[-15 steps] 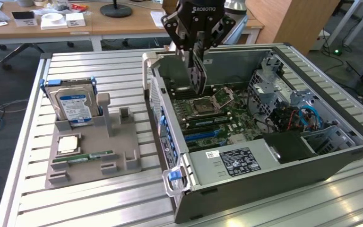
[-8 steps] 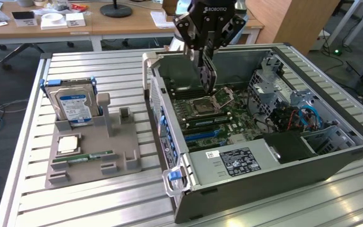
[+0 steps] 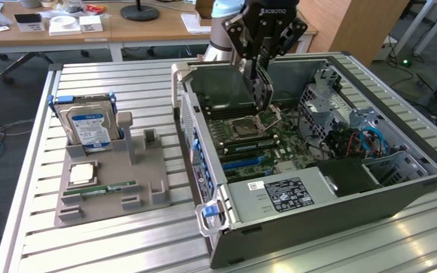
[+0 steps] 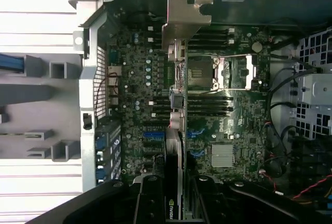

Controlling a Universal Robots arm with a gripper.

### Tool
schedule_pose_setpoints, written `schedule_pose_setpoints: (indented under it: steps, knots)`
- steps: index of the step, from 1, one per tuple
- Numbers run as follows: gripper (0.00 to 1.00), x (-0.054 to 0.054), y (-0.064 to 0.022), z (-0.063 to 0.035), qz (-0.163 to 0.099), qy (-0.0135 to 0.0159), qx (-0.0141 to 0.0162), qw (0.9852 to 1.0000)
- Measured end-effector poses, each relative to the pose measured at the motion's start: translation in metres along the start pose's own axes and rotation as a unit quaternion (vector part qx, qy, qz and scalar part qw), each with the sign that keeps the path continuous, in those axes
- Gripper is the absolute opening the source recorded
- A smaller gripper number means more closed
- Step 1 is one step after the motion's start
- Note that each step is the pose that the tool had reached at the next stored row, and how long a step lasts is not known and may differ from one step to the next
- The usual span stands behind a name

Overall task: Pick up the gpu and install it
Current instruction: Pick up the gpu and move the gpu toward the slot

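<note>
My gripper (image 3: 258, 71) hangs over the open computer case (image 3: 317, 213), shut on the gpu (image 3: 263, 99). The gpu is a thin black card held on edge and pointing down over the motherboard (image 3: 260, 151), just above the CPU socket (image 3: 247, 126). In the wrist view the gpu (image 4: 178, 110) shows edge-on between my black fingers (image 4: 150, 200), with its silvery end bracket (image 4: 184, 19) at the far end. It runs across the motherboard (image 4: 135, 79) beside the CPU socket (image 4: 207, 73). Whether the card's lower edge touches the board I cannot tell.
On the exterior view's left, a grey holder (image 3: 146, 179) carries a blue-labelled hard drive (image 3: 89, 125), a CPU (image 3: 82, 172) and a green RAM stick (image 3: 100, 189). The case holds a power supply (image 3: 287, 193) and cables (image 3: 363, 142). All stand on a slatted metal table (image 3: 127, 244).
</note>
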State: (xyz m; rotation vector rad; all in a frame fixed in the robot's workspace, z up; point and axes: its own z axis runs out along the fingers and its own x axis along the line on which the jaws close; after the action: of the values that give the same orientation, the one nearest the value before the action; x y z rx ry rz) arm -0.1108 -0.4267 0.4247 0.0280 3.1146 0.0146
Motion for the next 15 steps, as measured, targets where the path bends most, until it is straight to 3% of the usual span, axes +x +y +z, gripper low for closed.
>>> schedule_pose_setpoints:
  steps: [6,15]
  knots:
    - [0.26,-0.012,0.0002,0.0003,0.0,0.0,0.0,1.0]
    - [0.26,-0.015,0.0003,0.0005,0.0,0.0,0.0,1.0]
